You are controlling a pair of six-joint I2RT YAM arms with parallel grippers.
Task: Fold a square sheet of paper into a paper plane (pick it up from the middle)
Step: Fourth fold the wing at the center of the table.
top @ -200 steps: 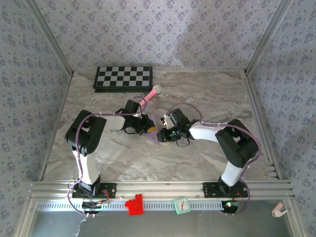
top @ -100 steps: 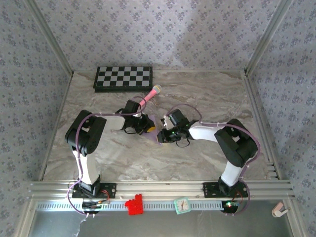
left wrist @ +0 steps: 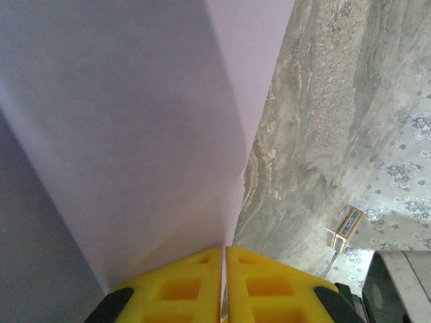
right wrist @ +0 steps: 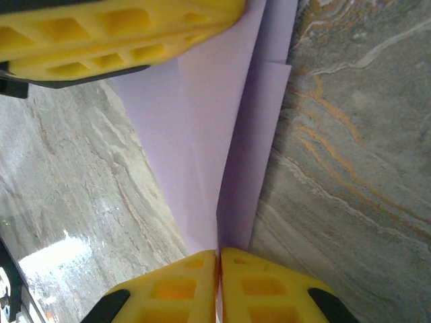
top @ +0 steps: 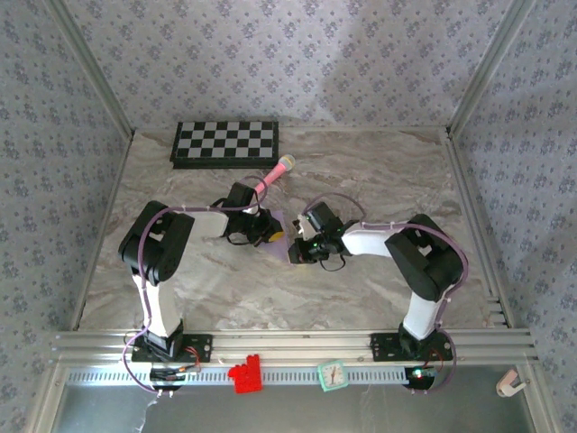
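Over the marble table (top: 379,171), just beside the pink microphone (top: 275,173), left gripper (left wrist: 224,269) and right gripper (right wrist: 218,276) each pinch the partly creased lavender sheet (right wrist: 202,148), folding not yet finished.

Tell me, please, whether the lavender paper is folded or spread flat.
Folded: in the right wrist view the paper shows sharp creases and overlapping layers, narrowing to a point.

The sheet of paper (right wrist: 222,134) is plain pale lavender, and the right gripper (right wrist: 218,256) has bright yellow fingers (right wrist: 269,289). The board (top: 225,142) is checkered black and white. Just in front of the board lies a pink microphone (top: 275,173), and the table (top: 379,171) under it is grey-beige marble with rusty veins.
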